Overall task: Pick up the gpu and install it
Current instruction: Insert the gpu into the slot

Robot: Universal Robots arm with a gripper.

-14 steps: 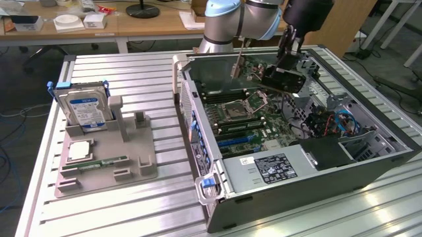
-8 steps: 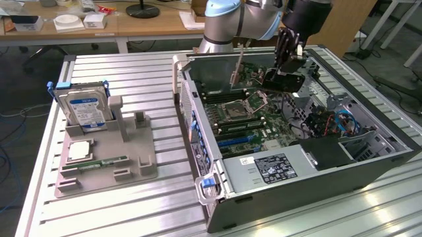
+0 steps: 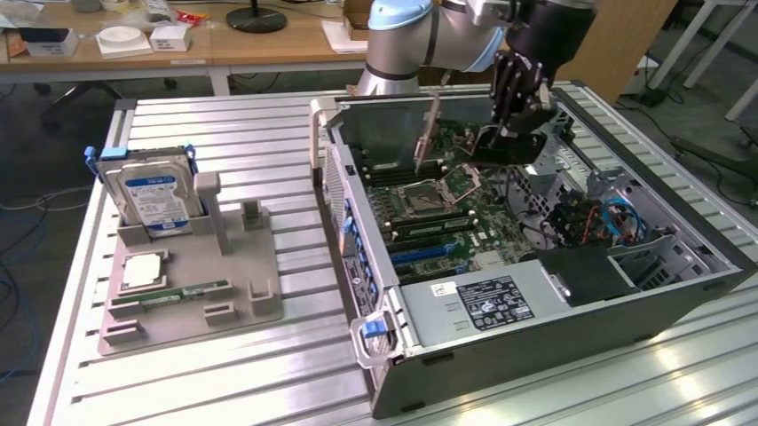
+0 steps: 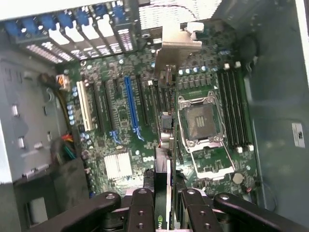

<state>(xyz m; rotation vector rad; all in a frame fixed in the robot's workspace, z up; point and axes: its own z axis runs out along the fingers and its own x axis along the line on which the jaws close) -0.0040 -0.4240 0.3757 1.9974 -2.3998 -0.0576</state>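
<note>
At the exterior view's left, the grey fixture tray [image 3: 237, 306] carries the hard drive [image 3: 148, 191] standing upright and the memory stick [image 3: 177, 291] lying flat; your work is not there. Look right to the open computer case [image 3: 533, 337]. In the upper right of the frame you find the gripper [image 3: 517, 133] reaching down into it, fingers narrowed onto the gpu [image 3: 498, 151]. The card hangs directly under the fingers, gripped along its upper edge. Its long axis runs across the frame, with the metal bracket [image 3: 427, 133] at the end toward the exterior view's left, facing the case's slotted rear wall. From here you can judge height: the card looks raised clear of the motherboard [image 3: 462, 222], so it is probably not seated.

The wrist view gives you the line-up instead. There the gripper [image 4: 166, 212] clamps the gpu [image 4: 162, 176], seen edge-on with its length parallel to the expansion slots. It lies between the blue slot [image 4: 130, 106] and the CPU socket [image 4: 200, 121]. Which slot it hangs over, you cannot tell.
</note>
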